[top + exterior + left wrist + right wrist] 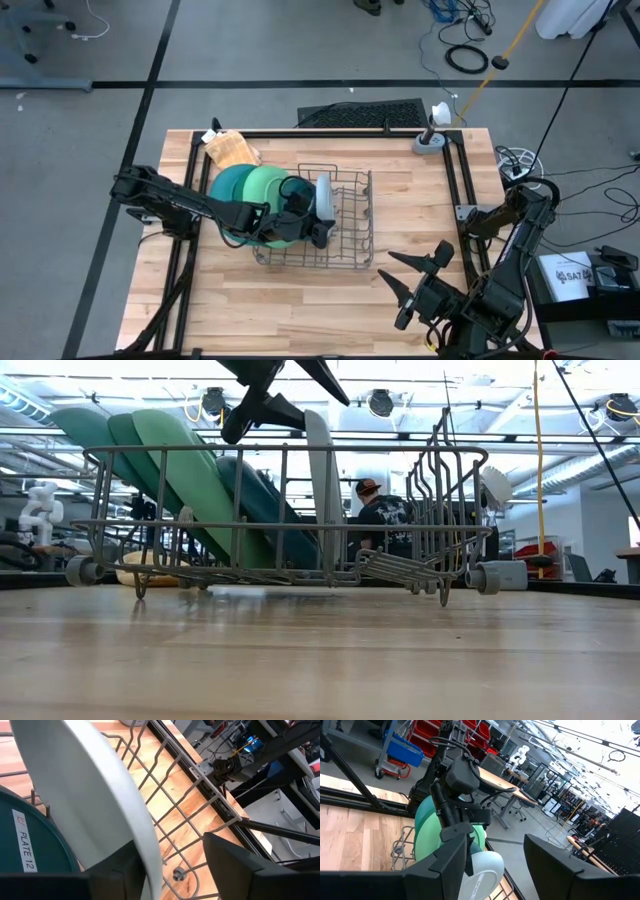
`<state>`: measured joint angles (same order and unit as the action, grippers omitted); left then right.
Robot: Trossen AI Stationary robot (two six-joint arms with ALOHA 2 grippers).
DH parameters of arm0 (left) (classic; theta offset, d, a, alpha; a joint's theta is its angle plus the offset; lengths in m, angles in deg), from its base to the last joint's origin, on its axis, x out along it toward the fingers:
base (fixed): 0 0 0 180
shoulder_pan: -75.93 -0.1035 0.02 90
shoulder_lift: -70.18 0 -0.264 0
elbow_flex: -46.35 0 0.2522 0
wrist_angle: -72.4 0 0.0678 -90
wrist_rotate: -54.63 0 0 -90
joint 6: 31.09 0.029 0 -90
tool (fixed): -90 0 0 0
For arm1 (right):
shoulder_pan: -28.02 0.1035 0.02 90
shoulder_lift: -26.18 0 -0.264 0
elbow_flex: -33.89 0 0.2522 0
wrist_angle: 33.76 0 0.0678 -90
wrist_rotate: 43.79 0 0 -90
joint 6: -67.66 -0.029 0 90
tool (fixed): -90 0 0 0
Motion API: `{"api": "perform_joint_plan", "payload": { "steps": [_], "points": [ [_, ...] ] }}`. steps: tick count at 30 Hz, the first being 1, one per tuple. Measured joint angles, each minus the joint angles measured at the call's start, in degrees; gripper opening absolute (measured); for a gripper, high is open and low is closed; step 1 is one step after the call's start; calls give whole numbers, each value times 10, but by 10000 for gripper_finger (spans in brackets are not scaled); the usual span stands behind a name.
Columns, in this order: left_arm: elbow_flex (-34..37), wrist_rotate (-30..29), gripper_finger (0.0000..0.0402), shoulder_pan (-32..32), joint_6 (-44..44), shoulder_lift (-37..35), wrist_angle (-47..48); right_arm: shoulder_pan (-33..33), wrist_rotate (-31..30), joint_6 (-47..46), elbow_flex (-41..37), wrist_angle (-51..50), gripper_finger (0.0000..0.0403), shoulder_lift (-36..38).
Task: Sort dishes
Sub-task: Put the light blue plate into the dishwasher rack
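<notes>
A grey wire rack (335, 225) stands mid-table with several plates on edge in it. Teal (228, 185), light green (265, 183) and dark teal (262, 500) plates lean toward the table's left. A pale blue-grey plate (323, 195) stands nearly upright, its lower rim in the rack's wires. My left gripper (312, 215) is open above it, one finger on either side of the plate's upper rim (150, 860). My right gripper (415, 280) is open and empty near the table's front right. My left gripper comes at the pale plate from above, with its fingers (235, 870) across the rim. One finger (117, 875) lies right beside the rim (145, 845); I cannot tell whether it touches. The other finger is well clear.
A tan waffle-textured lump (232, 148) lies at the far left behind the rack. A grey post on a round base (430, 138) stands at the far right. Bare wood lies before the rack (300, 300). A person (385, 520) sits in the room beyond.
</notes>
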<state>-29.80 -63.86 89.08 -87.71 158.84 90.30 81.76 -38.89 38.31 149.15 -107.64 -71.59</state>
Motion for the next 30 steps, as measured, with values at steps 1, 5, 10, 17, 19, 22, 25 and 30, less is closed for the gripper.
{"api": "perform_joint_plan", "payload": {
  "steps": [1, 5, 10, 17, 19, 22, 25, 30],
  "points": [
    [0, 0, 204, 0, 0, 0, 0, 0, 0, 0, 0, 0, 189, 0],
    [0, 0, 209, 0, 2, 0, 0, 0, 0, 0, 0, 0, 189, 0],
    [0, 0, 212, 0, 47, 0, 4, 0, 0, 0, 0, 0, 189, 0],
    [0, -1, 264, 0, 64, -3, 20, 0, 0, 0, 0, 0, 189, 0],
    [0, 0, 286, 0, 79, -6, 29, 0, 1, 0, 0, 0, 189, 0],
    [0, 5, 312, 0, 119, -14, 35, 0, 11, 0, 0, 0, 189, 0],
    [-21, 11, 321, 0, 166, -17, 86, -1, 13, 0, 0, 0, 189, 0],
    [-48, 11, 321, 0, 243, -18, 157, -2, 13, 1, 0, 0, 189, 0]
  ]
}}
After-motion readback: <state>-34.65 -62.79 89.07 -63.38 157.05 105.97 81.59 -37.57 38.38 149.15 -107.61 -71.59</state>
